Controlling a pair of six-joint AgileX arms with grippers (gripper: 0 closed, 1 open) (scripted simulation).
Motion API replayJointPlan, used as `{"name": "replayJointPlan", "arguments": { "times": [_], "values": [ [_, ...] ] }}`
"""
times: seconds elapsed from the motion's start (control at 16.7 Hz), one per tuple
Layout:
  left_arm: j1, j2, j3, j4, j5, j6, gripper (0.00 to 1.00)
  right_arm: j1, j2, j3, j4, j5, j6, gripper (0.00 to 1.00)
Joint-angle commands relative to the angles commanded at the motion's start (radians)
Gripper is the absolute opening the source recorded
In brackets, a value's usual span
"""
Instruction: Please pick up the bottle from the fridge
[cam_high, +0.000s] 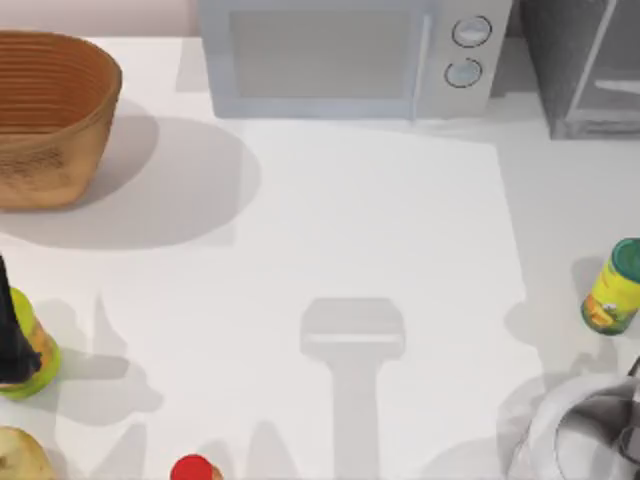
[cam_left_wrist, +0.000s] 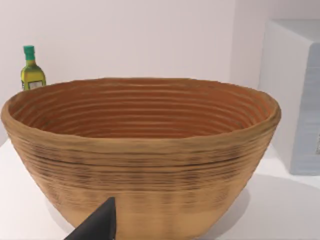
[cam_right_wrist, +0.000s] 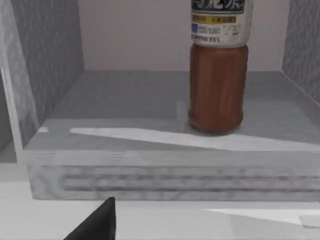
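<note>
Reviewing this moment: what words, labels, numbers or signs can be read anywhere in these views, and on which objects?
Bottle on the fridge shelf: pale label with dark characters and small print, too blurred to read.
Green-capped bottle behind the basket: pale label, too small to read.
Yellow-green container: label patches, nothing readable.
Microwave knobs: no readable marks.
No text reads clearly anywhere.
</note>
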Motion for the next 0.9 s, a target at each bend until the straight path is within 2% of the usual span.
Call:
{"name": "replayJointPlan", "arguments": {
  "times": [0.3, 0.48, 0.66, 0.9],
  "values": [
    [0.0, 0.0, 0.0, 0.0, 0.0, 0.0, 1.0, 0.005, -0.001, -0.002, -0.004, 0.002, 0.0, 1.0],
    [0.0, 0.0, 0.0, 0.0, 0.0, 0.0, 1.0, 0.019, 0.033, 0.067, -0.04, 0.024, -0.005, 1.0],
    [0.0, 0.0, 0.0, 0.0, 0.0, 0.0, 1.0, 0.055, 0.103, 0.229, -0.131, 0.069, -0.01, 1.0],
    [0.0, 0.0, 0.0, 0.0, 0.0, 0.0, 1.0, 0.126, 0.225, 0.556, -0.315, 0.144, -0.011, 1.0]
  ]
}}
